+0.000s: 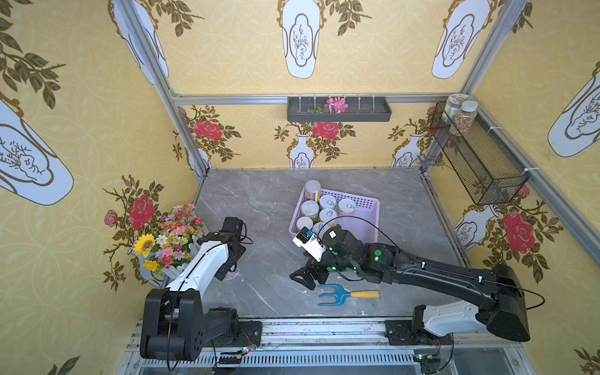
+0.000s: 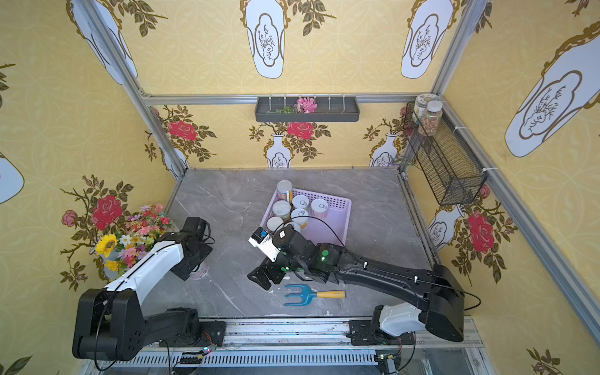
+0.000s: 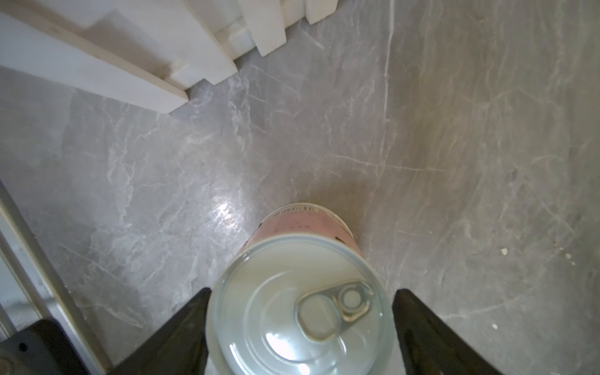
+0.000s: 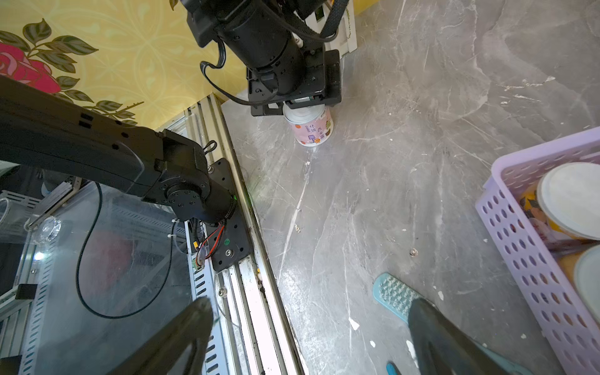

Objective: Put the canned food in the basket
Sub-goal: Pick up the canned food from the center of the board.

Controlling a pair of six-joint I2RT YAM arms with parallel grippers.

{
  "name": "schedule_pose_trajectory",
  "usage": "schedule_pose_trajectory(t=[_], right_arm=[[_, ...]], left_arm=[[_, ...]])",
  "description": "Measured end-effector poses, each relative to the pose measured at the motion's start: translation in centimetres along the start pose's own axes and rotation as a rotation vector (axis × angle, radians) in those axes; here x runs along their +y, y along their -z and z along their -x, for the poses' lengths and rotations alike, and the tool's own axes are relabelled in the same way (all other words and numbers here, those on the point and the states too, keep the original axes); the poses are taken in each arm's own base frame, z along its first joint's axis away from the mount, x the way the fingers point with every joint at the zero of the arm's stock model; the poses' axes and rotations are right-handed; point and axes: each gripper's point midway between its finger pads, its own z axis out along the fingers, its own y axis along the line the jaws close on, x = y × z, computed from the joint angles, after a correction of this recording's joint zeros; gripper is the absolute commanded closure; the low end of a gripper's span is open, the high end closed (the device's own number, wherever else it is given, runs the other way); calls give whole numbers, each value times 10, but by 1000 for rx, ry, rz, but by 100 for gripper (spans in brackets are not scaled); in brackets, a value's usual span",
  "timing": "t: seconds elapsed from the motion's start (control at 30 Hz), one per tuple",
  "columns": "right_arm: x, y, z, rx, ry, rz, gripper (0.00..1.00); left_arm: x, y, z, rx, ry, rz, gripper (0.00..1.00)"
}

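Observation:
A pink-labelled can (image 3: 302,311) with a pull-tab top stands upright on the grey table near its left front, also in the right wrist view (image 4: 310,128). My left gripper (image 3: 303,292) hangs straight over this can with a black finger on each side. One finger touches the rim and a thin gap shows at the other finger (image 3: 418,324). The lilac basket (image 1: 367,207) (image 2: 341,207) sits at mid-table and holds several cans (image 1: 328,201), with a taller can (image 1: 312,190) at its far left corner. My right gripper (image 1: 300,279) (image 4: 311,324) is open and empty, in front of the basket.
A blue hand fork (image 1: 334,293) with a wooden handle lies just right of the right gripper. A white picket box of flowers (image 1: 168,240) stands at the left edge, close to the left of the left gripper. A black wire basket (image 1: 480,156) with jars and a dark trough (image 1: 339,110) hang on the walls.

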Motion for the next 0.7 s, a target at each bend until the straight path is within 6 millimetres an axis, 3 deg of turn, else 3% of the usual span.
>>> schedule_pose_trajectory(t=[0.7], right_arm=[[0,0,-1,2,1,-4,3]], left_arm=[[0,-5,-1,-3,-18,-7,40]])
